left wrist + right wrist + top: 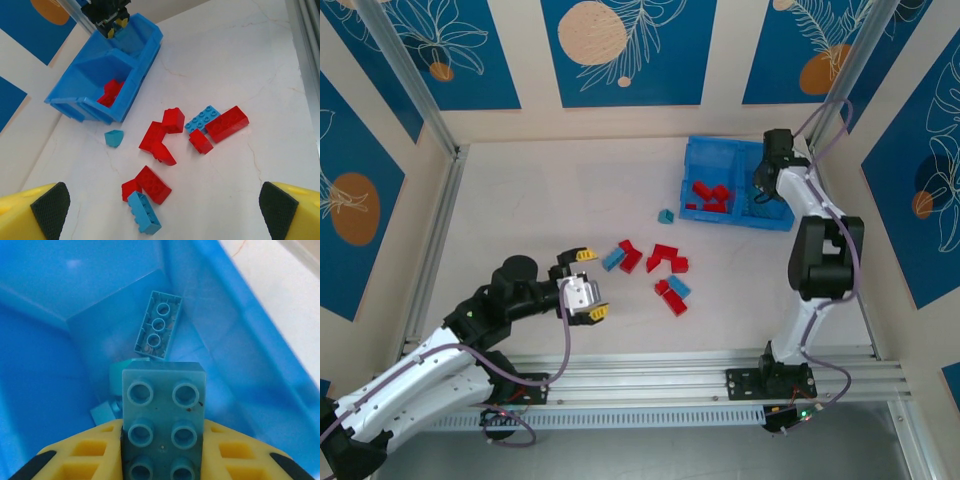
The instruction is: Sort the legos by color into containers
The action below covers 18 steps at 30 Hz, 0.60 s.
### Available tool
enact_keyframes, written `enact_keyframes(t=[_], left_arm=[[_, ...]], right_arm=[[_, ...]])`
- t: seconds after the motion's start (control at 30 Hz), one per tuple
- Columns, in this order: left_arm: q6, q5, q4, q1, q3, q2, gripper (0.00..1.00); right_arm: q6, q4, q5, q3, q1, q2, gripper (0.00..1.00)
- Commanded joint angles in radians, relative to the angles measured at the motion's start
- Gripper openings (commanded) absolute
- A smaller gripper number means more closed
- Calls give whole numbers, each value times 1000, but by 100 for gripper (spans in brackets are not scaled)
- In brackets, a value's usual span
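SORTING UNDER WAY: The right gripper (762, 186) hangs over the right-hand compartment (75, 290) of the blue bin (720, 218), which sits toward the far right corner of the table (540, 200). Its jaws are clamped on a teal brick (162, 410), held studs-up above another teal brick (157, 325) lying on the compartment floor. The left-hand compartment (705, 160) holds red bricks (710, 192).

The left gripper (592, 284) waits near the middle of the table with its jaws spread wide and nothing between them. It faces the unsorted legos (660, 268), a loose cluster of red and teal pieces. One small teal piece (666, 215) lies apart, just beside the bin's near left corner.

The risks, as they look from here: the held brick seems pinched at one end only, so it could swing or cling to a pad on release. It could also strike the sloped wall and tumble over the divider into the reds, or out toward the table's right edge. In the cluster several reds lie touching teals, and wide jaws closing there could drag a wrong-coloured neighbour along. Both arms also serve one bin, so a left-arm delivery made while the right arm is over it risks a collision.
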Motion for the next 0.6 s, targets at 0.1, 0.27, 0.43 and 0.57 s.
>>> enact_keyframes(t=[0.1, 0.27, 0.43, 0.57], left_arm=[[-13, -75, 12, 18, -19, -19, 100], [-151, -123, 73, 49, -7, 16, 100], [-330, -163, 53, 115, 74, 112, 100], [-466, -163, 33, 162, 140, 209, 100]], right_arm=[[2, -189, 49, 164, -5, 78, 49], [4, -160, 15, 54, 1, -44, 56], [9, -162, -98, -122, 22, -255, 57], [4, -176, -248, -255, 61, -471, 61]])
